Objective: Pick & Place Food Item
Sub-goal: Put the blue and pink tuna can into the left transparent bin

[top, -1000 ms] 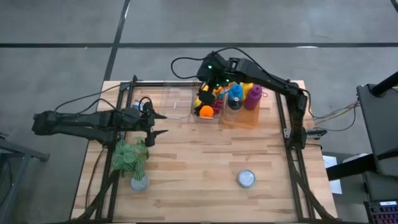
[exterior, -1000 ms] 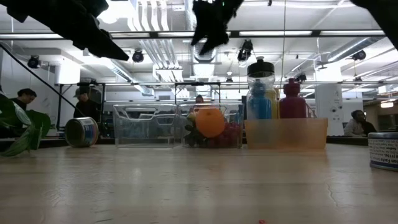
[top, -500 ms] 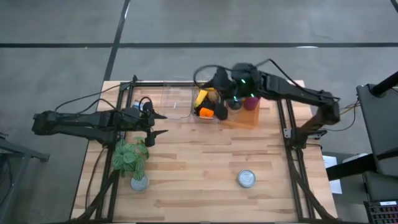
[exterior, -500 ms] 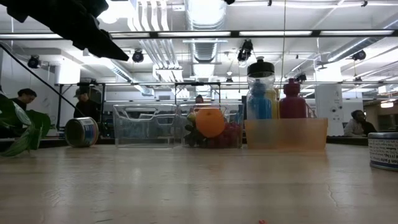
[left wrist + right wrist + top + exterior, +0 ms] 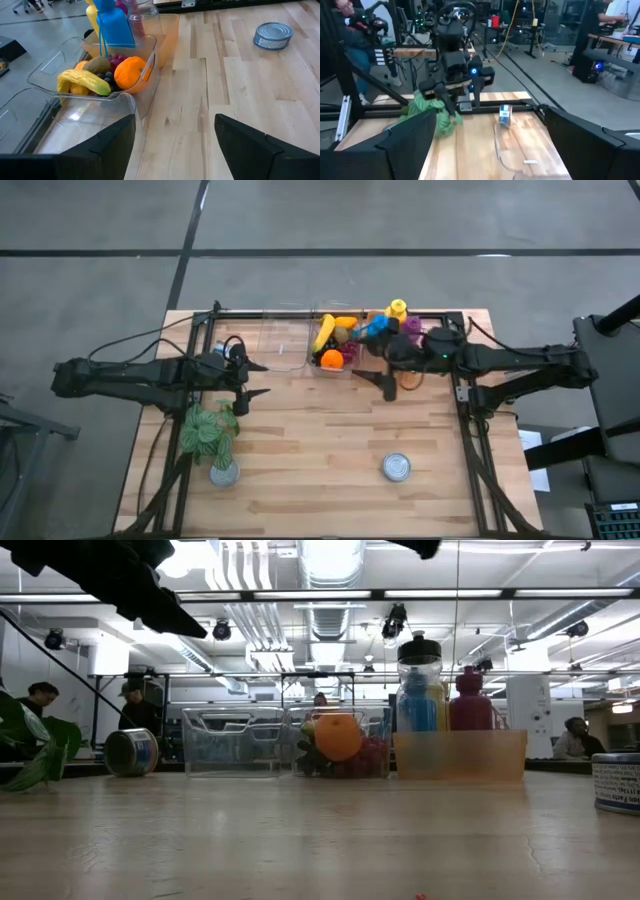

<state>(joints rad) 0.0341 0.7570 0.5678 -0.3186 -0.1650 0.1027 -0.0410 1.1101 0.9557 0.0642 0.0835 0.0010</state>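
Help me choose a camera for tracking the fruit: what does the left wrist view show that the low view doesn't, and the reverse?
Only the left wrist view shows the banana and kiwi lying in the clear fruit bin, and the left gripper, open. Only the low view shows people in the room behind and the potted plant. Both show the orange, the bottles, and a tin can.

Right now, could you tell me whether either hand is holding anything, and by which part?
Nothing is held. The left hand hangs open above the table near the plant, and the right hand hangs open beside the fruit bin, both empty.
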